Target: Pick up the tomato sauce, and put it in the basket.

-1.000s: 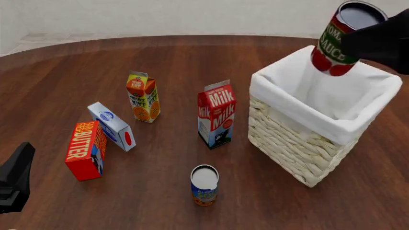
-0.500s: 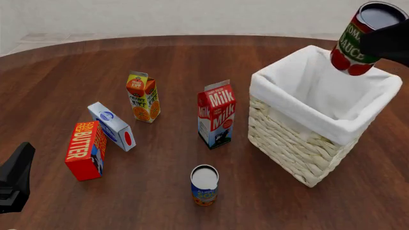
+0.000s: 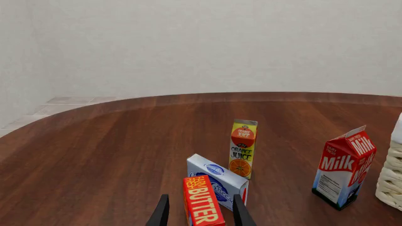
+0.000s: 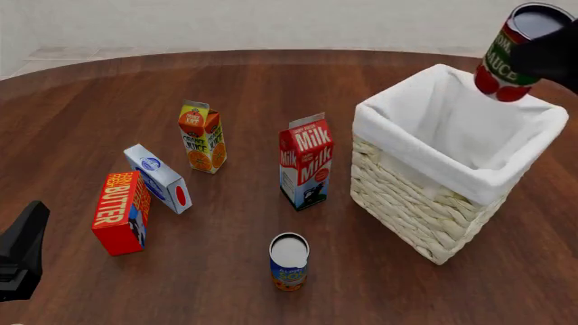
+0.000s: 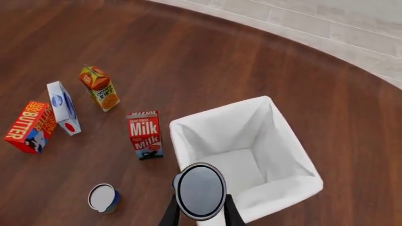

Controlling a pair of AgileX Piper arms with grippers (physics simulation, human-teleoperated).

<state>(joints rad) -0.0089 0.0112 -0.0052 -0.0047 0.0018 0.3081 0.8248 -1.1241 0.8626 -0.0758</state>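
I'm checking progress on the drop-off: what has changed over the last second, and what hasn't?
The right gripper, still shut on the tomato sauce, carried it rightward and a little up in the front view, over the far right part of the basket. Nothing was released. The left gripper, milk carton, juice carton, butter box and other can stayed put.

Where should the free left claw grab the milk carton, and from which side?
Grip the milk carton low on its flat side walls, below the sloped gable top, which would probably slip. It stands upright, so the open left claw could come in level from the near-left, where bare table lies between the butter box and the blue-labelled can.
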